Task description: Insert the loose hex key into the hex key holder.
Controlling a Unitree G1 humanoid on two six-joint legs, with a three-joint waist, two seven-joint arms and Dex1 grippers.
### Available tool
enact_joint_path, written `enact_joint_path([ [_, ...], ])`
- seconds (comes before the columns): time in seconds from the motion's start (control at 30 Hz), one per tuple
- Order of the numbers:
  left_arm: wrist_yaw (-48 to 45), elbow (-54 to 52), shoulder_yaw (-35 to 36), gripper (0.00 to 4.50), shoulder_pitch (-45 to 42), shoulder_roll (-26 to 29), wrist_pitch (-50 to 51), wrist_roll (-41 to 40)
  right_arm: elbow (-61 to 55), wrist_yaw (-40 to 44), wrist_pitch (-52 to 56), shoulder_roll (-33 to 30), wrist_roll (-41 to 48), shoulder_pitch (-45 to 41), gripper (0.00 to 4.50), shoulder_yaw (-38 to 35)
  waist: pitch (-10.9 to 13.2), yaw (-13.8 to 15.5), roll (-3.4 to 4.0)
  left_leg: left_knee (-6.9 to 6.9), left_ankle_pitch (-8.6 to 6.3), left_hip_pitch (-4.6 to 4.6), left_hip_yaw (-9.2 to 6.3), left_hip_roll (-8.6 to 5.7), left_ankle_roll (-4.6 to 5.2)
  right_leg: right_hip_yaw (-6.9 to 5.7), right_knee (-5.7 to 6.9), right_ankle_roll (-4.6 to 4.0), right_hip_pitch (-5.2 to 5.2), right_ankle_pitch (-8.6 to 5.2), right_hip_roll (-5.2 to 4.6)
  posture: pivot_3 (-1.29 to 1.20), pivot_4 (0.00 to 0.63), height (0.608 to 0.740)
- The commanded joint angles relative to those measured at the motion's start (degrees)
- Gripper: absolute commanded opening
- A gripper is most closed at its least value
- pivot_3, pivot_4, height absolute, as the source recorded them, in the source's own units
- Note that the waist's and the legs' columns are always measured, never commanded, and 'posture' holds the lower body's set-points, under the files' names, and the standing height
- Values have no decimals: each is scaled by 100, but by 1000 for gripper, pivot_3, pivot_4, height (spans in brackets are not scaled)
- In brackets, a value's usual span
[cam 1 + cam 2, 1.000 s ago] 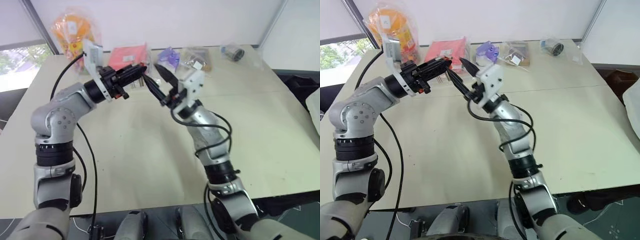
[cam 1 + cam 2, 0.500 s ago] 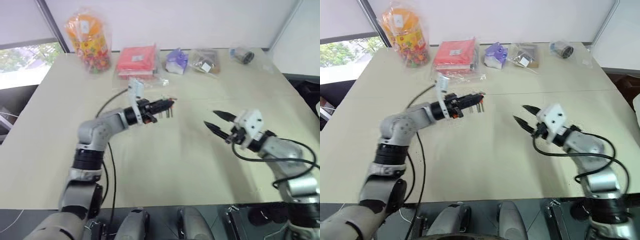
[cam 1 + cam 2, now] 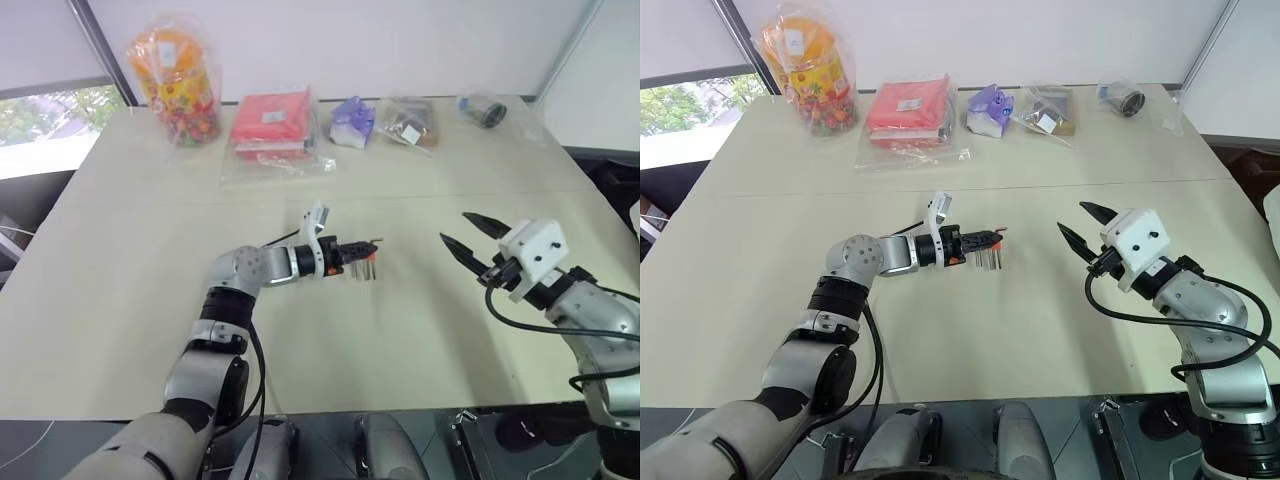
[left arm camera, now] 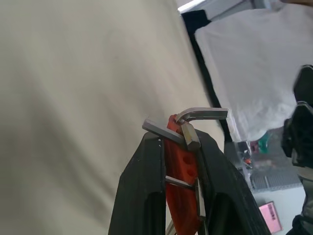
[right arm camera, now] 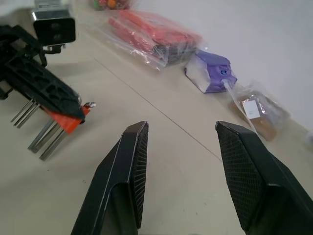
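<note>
Near the middle of the table (image 3: 760, 260), the left gripper (image 3: 985, 238) is clamped on the hex key holder (image 5: 68, 121), keys hanging beneath it. To its right, well apart, the right gripper (image 3: 1083, 224) hovers empty, fingers spread. Along the far edge lie a candy bag (image 3: 805, 62), a red packet (image 3: 908, 108), a purple item (image 3: 988, 108) and small bags. The loose hex key cannot be singled out.

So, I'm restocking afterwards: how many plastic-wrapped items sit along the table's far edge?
5, in a row, from the robot's left: orange candy bag, red-pink packet, purple item, brown packet, dark round item. More may be outside the picture.
</note>
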Motion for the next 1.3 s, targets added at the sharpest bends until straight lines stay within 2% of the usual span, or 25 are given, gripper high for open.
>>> enact_joint_path([
  [0.03,73,34,133,160,37,-81,167,44,-239,-113,-59,58,-17,-68,2242,-61,0,1,0,0,0,0,0,-1,0,0,0,0,0,0,-1,0,150,740],
  [0.2,147,43,220,160,140,-93,216,145,-167,-147,-96,115,-95,-221,2242,104,0,-1,0,1,0,0,-1,-1,-1,0,0,0,1,0,-1,0,150,740],
  [0.23,168,17,242,660,157,-93,241,149,-149,-144,-100,122,-105,-244,2290,115,0,-1,0,1,0,1,-1,-1,-1,0,0,0,1,0,-1,0,150,740],
  [0.47,95,-258,171,660,298,186,155,370,17,-41,-182,95,-168,-379,2290,226,-1,-11,1,0,0,2,0,0,-1,0,0,0,1,0,-1,0,150,740],
  [0.7,171,-210,453,660,234,578,53,417,246,66,-287,76,-240,-529,2290,252,-2,-17,2,0,0,6,1,2,-1,1,1,0,3,0,0,0,150,740],
  [0.9,111,-252,425,660,258,662,-199,530,413,115,-375,89,-288,-667,2290,299,-3,-4,1,1,0,7,0,1,-1,1,1,0,5,0,-1,0,150,740],
  [0.93,145,-255,449,1190,242,627,-217,524,424,115,-381,94,-292,-684,2311,314,-3,-6,1,1,0,7,0,1,-1,1,1,0,5,0,-1,0,150,740],
  [1.07,185,-244,528,1190,147,484,-235,529,455,117,-399,103,-317,-723,2311,336,-3,-2,1,0,0,7,0,1,-1,1,1,0,4,0,-3,0,150,740],
  [1.13,175,-222,569,1632,85,391,-204,473,454,117,-404,104,-323,-718,2311,331,-3,16,1,1,0,5,0,-1,-1,0,1,0,4,0,-5,0,150,740],
  [1.17,176,-203,598,1971,58,352,-174,443,445,112,-401,105,-325,-712,2311,330,-3,22,1,1,0,5,0,-2,-1,0,0,0,5,0,-5,0,150,740],
  [1.3,175,-145,619,4005,6,273,-141,506,413,100,-401,102,-337,-664,2311,318,-3,7,1,2,0,4,0,-2,-1,0,0,0,5,0,-5,0,150,740],
])
